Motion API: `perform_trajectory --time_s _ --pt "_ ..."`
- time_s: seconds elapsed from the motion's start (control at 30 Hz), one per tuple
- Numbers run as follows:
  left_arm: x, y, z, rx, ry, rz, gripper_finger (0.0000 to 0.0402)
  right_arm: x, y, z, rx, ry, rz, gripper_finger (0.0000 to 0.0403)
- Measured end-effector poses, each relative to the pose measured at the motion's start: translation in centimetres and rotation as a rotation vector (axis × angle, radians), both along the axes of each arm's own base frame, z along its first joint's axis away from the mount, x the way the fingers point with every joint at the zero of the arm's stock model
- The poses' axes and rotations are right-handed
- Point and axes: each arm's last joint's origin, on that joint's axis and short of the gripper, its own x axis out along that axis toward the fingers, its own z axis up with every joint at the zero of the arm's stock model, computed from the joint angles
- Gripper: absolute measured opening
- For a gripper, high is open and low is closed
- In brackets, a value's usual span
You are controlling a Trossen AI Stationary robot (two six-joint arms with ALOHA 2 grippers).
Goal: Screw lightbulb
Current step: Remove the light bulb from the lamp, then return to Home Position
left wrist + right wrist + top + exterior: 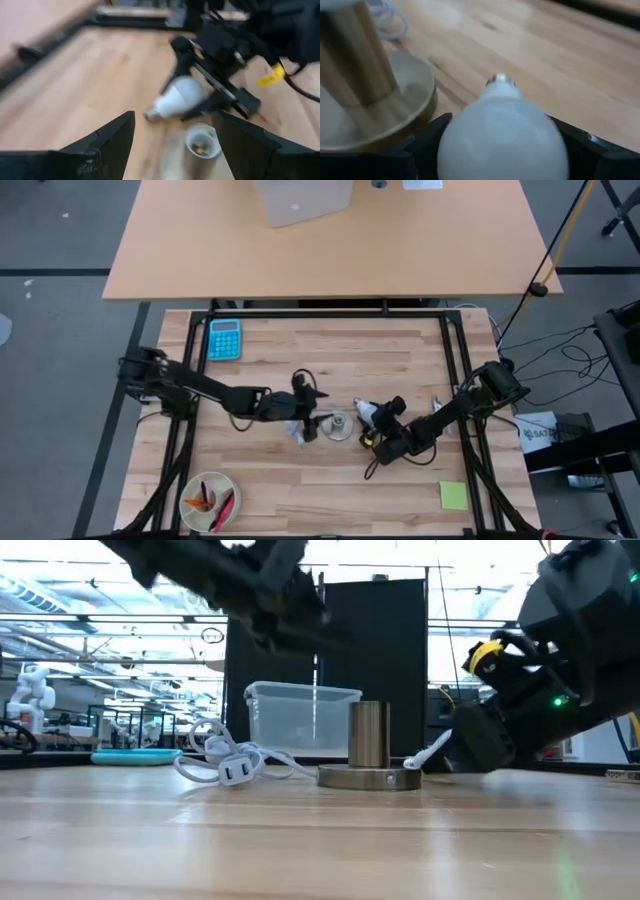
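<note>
The white lightbulb (366,412) is in my right gripper (378,420), just right of the grey metal socket (338,425), which stands on its flat disc at the table's middle. In the low view the socket's upright tube (369,735) rises from the disc, and the bulb (428,753) slants beside it. My left gripper (310,420) hovers open and empty over the socket's left side, high above the table in the low view (290,610). The left wrist view shows the bulb (180,95) and the tube's open mouth (202,141). My right gripper pinches the bulb's round frosted globe (502,140) between its two fingers (427,132), one on each side. The fingers come from the table's right, nearly level and along the bulb. The silvery screw base (500,80) points away from the gripper toward the socket, tilted a little down.
A white coiled cable with a plug (225,762) lies left of the socket. A blue calculator (224,338) lies at the far left, a plate with small items (208,502) at the near left, and a yellow-green note (453,496) at the near right. A clear plastic box (300,718) stands behind.
</note>
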Motion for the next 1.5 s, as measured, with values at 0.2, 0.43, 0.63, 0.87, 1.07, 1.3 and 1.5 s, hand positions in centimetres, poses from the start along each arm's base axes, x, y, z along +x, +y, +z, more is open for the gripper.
perform_trajectory --time_s 0.2,0.43,0.63,0.87,1.07,1.3,1.5 --pt "-2.8 -0.3 4.8 0.146 -0.065 0.026 0.0277 -0.6 1.2 0.3 -0.076 -0.073 -0.016 0.0281" --pt "-5.7 0.0 7.7 0.224 -0.09 0.024 0.0271 -1.9 3.2 0.8 -0.216 -0.146 -0.011 0.0281" --pt "-10.0 1.5 7.0 0.22 -0.123 0.071 0.0202 -3.3 4.8 2.5 -0.346 -0.196 0.007 0.0281" --pt "-15.7 3.4 5.2 0.162 -0.22 0.139 0.0081 -4.5 5.2 5.0 -0.41 -0.176 0.049 0.0271" --pt "-18.7 4.3 2.4 0.101 -0.261 0.185 0.0019 -4.9 4.8 6.1 -0.4 -0.147 0.072 0.0234" --pt "-19.8 4.6 -0.6 0.049 -0.248 0.203 0.0002 -5.0 4.8 6.7 -0.406 -0.126 0.09 0.019" --pt "-20.1 4.5 -2.6 0.035 -0.298 0.153 0.0001 -5.0 4.7 6.7 -0.418 -0.11 0.098 0.0102"
